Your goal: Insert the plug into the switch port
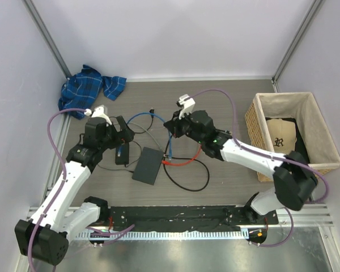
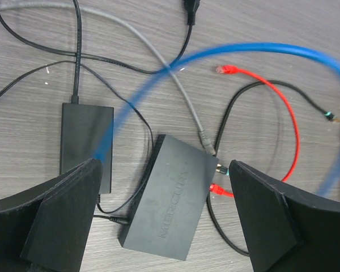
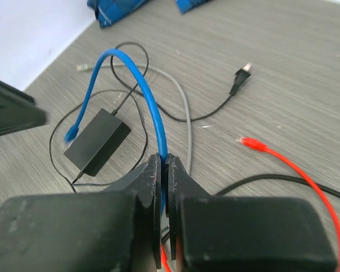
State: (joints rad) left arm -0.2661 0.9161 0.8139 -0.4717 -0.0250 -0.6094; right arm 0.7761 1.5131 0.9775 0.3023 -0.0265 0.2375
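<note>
The switch port (image 2: 217,169) is on the right-hand edge of the switch (image 2: 170,195), the flat dark grey box low in the middle of the left wrist view. That edge already has a grey cable (image 2: 175,79) and a red cable (image 2: 289,130) running into it, so it's crowded over there.

As far as we can tell, the insert isn't done yet. The plug (image 3: 72,134) we reckon is the one to go in sits on the loose end of the blue cable (image 3: 150,107), up in the air at the left of the right wrist view, over the adapter brick (image 3: 97,141) and not at the switch edge.

The right gripper (image 3: 163,167) is clamped tight on the blue cable partway along, well back from the plug. So what's left, we'd guess: get the plug itself under control, line it up, push it in.

The left gripper (image 2: 164,170) is spread wide with nothing in it, hovering near the adapter brick, one finger either side of the switch in that view.
</note>
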